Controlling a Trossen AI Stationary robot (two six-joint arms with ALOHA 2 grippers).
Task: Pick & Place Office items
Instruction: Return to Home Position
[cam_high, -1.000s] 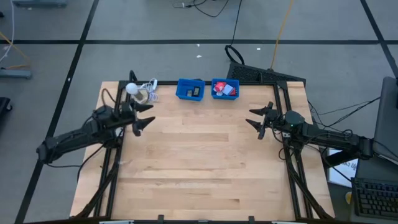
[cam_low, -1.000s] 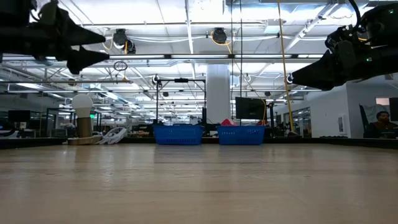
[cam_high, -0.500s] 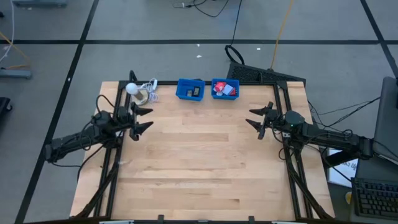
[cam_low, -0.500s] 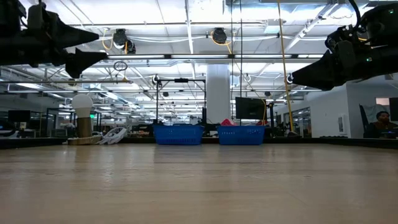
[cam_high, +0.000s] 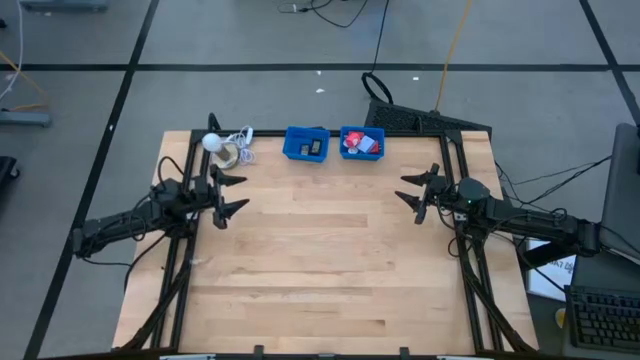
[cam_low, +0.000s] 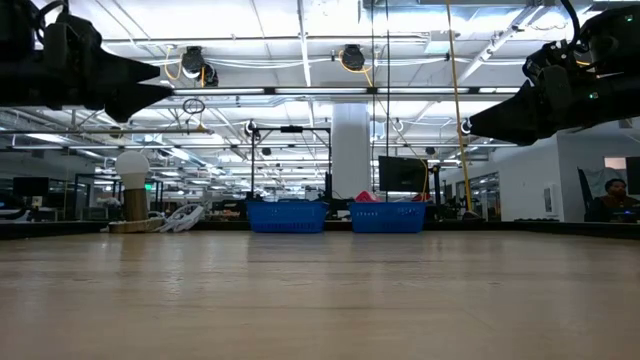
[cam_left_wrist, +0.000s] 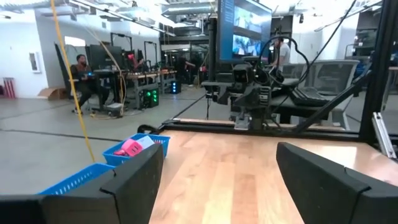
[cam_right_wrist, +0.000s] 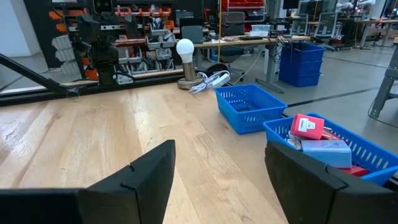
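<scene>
Two blue bins stand side by side at the table's far edge. The left bin holds dark flat pieces. The right bin holds a red block and a light blue block. My left gripper hovers open above the table's left side, pointing toward the right, with nothing between its fingers. My right gripper hovers open above the right side, pointing left, also with nothing in it. Both are well clear of the bins.
A white light bulb on a stand with a coiled cord stands at the table's far left corner, just beyond my left gripper. The wooden tabletop spreads between the arms and toward the near edge. A keyboard lies off the table at right.
My left gripper has sunk a little and rolled about its own pointing line, so that its two fingers stand closer to level in the low view. It has stayed open with nothing in it.
</scene>
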